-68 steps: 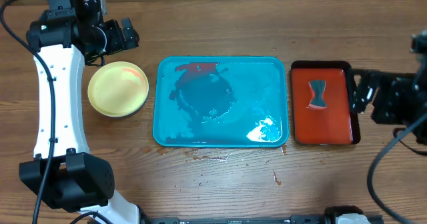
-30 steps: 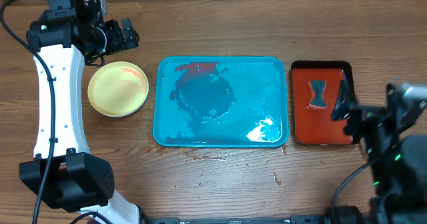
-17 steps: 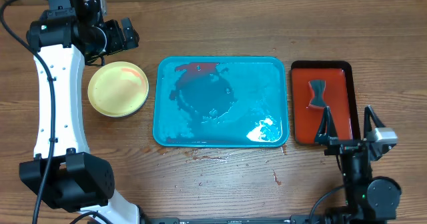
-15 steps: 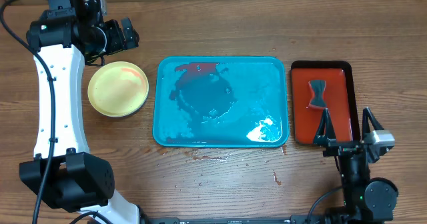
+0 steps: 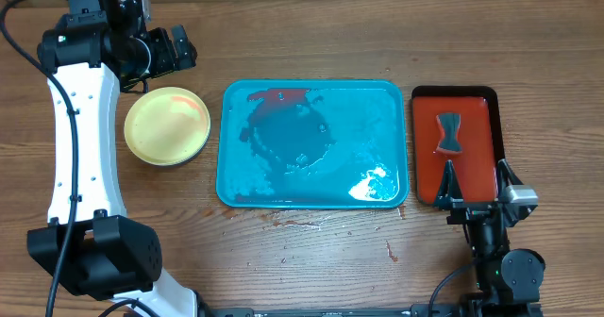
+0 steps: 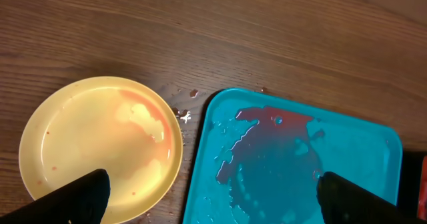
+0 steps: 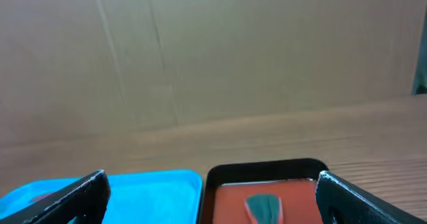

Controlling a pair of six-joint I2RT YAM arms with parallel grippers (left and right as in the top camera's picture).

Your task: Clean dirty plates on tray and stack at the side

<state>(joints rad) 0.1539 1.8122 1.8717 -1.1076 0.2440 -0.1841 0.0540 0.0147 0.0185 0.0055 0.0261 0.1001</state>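
A pale yellow-green plate (image 5: pixel 167 125) with faint red smears sits on the table left of the teal tray (image 5: pixel 223 147); I cannot tell if other plates lie under it. No light blue plate shows. The tray holds only water and red sauce smears. My left gripper (image 5: pixel 181 53) is open and empty, above and behind the plate. In the left wrist view the plate (image 6: pixel 100 144) and the tray (image 6: pixel 373 151) lie below the open fingers (image 6: pixel 213 197). My right gripper (image 5: pixel 479 183) is open and empty at the front end of the red tray; it shows open in its wrist view (image 7: pixel 210 201).
A narrow red tray (image 5: pixel 472 171) with a dark rim stands right of the teal tray and holds a dark bow-shaped sponge (image 5: pixel 449 133); both show in the right wrist view (image 7: pixel 267 167), (image 7: pixel 265 207). Sauce drops spot the table by the teal tray's front edge (image 5: pixel 302 225).
My right arm has swung from the table's right edge to the front, ending at the red tray's near end, facing the back. The left arm, plate and trays have not moved.
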